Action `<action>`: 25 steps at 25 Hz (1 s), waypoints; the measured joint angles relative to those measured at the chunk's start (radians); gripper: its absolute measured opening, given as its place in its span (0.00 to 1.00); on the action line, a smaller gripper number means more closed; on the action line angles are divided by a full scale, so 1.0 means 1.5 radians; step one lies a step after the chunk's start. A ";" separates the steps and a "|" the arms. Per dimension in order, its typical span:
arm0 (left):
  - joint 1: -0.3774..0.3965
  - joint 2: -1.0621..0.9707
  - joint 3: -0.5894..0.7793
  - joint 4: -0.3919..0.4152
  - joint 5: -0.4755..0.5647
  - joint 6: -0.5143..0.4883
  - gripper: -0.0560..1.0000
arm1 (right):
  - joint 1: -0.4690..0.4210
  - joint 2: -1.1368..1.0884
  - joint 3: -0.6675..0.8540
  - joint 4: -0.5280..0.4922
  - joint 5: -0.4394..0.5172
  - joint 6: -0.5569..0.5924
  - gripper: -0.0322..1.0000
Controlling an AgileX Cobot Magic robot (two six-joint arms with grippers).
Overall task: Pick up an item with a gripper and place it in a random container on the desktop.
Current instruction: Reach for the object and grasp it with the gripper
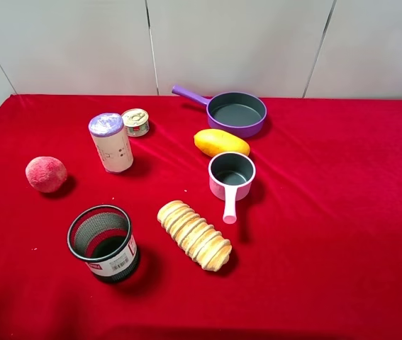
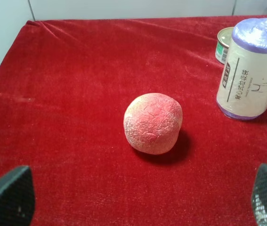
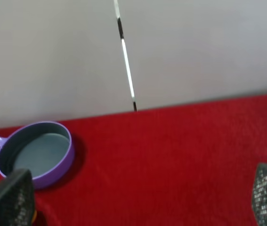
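The tall white canister with a crinkled purple top (image 1: 110, 143) stands upright on the red cloth desktop (image 1: 328, 212), left of centre; the left wrist view shows it (image 2: 251, 70) too. The black wire-mesh cup (image 1: 103, 243) with a barcode label stands upright near the front left. My left gripper (image 2: 138, 200) is open wide and empty, well above the cloth at the far left, with a pink ball ahead of and below it. My right gripper (image 3: 138, 200) is open and empty, facing the back wall. Only a dark tip of the left gripper shows in the exterior view, at the left edge.
A pink textured ball (image 1: 46, 174) lies at the left. A small tin can (image 1: 135, 122) stands behind the canister. A purple frying pan (image 1: 236, 112), a yellow mango (image 1: 220, 143), a pink-handled saucepan (image 1: 231, 176) and a bread loaf (image 1: 194, 234) sit around the middle.
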 joint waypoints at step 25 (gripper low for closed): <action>0.000 0.000 0.000 0.000 0.000 0.000 0.91 | 0.094 0.202 -0.067 0.104 -0.008 -0.093 0.70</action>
